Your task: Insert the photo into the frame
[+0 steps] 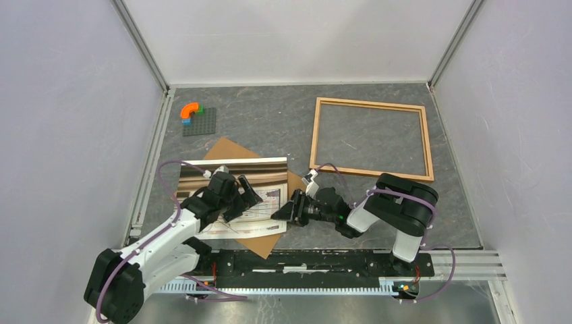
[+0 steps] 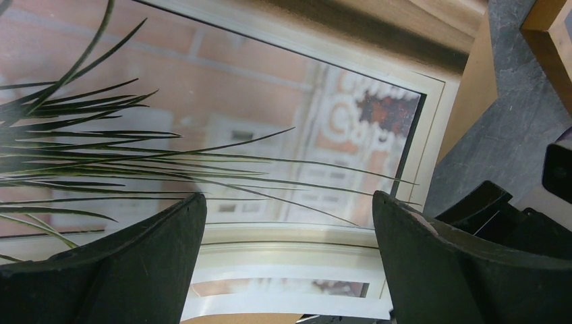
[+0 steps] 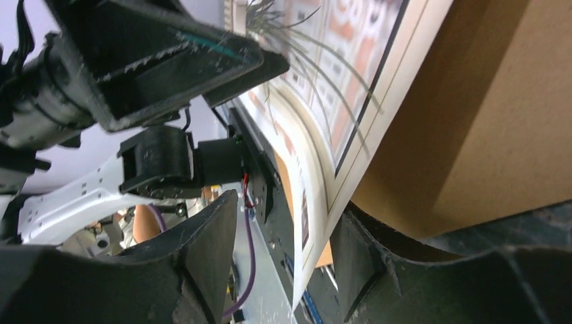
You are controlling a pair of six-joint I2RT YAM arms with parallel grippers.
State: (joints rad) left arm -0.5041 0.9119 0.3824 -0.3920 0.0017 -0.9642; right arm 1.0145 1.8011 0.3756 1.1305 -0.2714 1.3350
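Nearest the bases, at about 7 o'clock on the table [image 1: 283,121], the photo [image 1: 266,199] lies on a plain brown backing board [image 1: 233,148], which shows past it at 12 and at 5 o'clock. The left gripper [image 1: 243,196] hangs low over the middle of the print with its fingers spread wide and nothing between them; whether they touch the paper cannot be told. The right gripper [image 1: 283,210] comes in flat from 3 o'clock at the photo's right edge. In its own wrist view the jaws stand apart with the lifted, curling edge of the sheet passing between them, not pinched. The step in hand looks like taking hold of that edge. To do it well, the right fingers [image 3: 209,250] should close on the white border only, well in from the corner, so that the board is not caught with it and the paper does not crease. The left arm could steady the sheet or lift clear so it does not pin the print as it is drawn away. Farther off, at 1 o'clock, the frame [image 1: 371,103] lies flat and empty, well apart from the photo. At 11 o'clock sits a grey baseplate [image 1: 202,125] with an orange curved piece [image 1: 191,108].
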